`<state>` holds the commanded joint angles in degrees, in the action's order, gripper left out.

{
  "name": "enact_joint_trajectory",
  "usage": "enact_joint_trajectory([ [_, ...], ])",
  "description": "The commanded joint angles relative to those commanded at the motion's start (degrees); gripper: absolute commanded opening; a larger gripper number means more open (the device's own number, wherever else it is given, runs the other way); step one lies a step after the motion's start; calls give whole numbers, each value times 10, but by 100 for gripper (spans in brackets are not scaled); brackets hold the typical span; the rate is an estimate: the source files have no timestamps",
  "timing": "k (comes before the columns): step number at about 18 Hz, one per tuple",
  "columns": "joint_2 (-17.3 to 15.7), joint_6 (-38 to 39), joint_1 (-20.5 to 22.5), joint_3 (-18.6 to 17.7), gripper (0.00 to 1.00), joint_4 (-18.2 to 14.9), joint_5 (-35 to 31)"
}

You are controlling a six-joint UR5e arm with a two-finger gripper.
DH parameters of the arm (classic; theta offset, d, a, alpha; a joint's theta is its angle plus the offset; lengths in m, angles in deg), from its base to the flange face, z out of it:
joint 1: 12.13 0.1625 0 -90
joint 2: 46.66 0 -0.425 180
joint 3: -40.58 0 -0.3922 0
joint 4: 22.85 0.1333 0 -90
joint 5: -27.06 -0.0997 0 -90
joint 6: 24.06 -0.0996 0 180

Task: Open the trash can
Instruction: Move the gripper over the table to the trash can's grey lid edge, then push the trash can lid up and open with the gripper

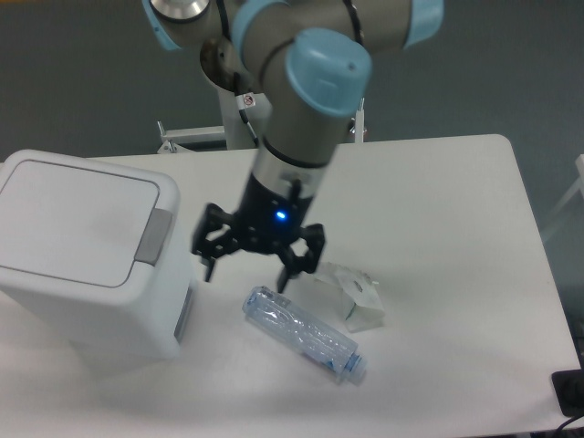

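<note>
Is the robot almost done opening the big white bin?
Not yet. The trash can lid is flat and shut, so nothing is done. The pincer is open and empty, hanging beside the can, above the plastic bottle. Pressing the grey button is left.

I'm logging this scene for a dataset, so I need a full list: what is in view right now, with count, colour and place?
trash can: one, white with a grey push tab, left side of the table, lid shut
plastic bottle: one, clear, lying on its side at the front middle of the table
crumpled carton: one, white, just right of the bottle's far end
table: one, white, carries everything
dark object: one, black, lower right corner, cut off by the frame
arm base: one, white pedestal behind the table
gripper: one, black, open, hanging over the table between trash can and bottle, holding nothing
</note>
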<state>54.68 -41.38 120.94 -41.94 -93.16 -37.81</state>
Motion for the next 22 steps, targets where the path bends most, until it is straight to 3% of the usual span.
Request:
enact_joint_trajectory([
  [6, -16, -6, -14, -41, 100, 11, -5],
  [22, -15, -4, -21, -41, 100, 16, -7],
])
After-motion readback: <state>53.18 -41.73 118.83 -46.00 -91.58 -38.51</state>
